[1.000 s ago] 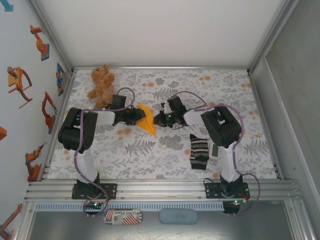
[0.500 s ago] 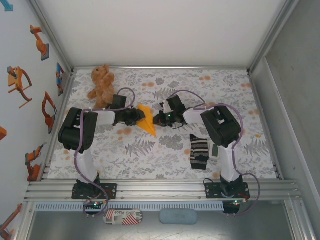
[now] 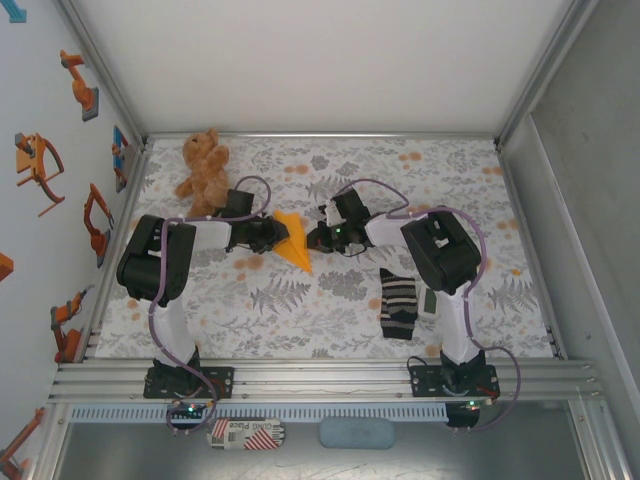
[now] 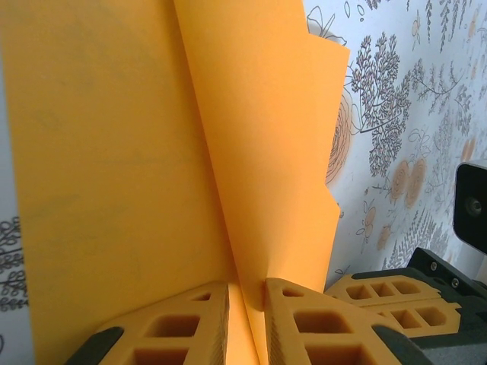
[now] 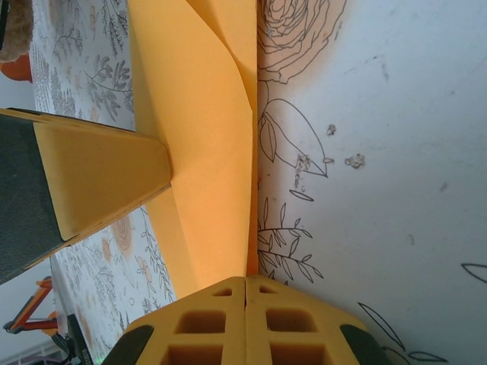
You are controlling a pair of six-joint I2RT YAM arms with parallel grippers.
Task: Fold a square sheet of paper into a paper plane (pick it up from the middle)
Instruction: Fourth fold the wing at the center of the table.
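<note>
Top view: paper plane (image 3: 293,242) in the middle of the surface (image 3: 460,190), between both end effectors, pointed tip toward the near edge. Left wrist cam: left end effector (image 4: 246,308) straddles the raised centre fold, jaws nearly together, can't tell if it's pinching. Right wrist cam: right end effector (image 5: 245,304) clenched, tips at the paper's edge. Teddy bear (image 3: 203,165) far-left corner, sock (image 3: 398,303) near right. Far-right surface open.
</note>
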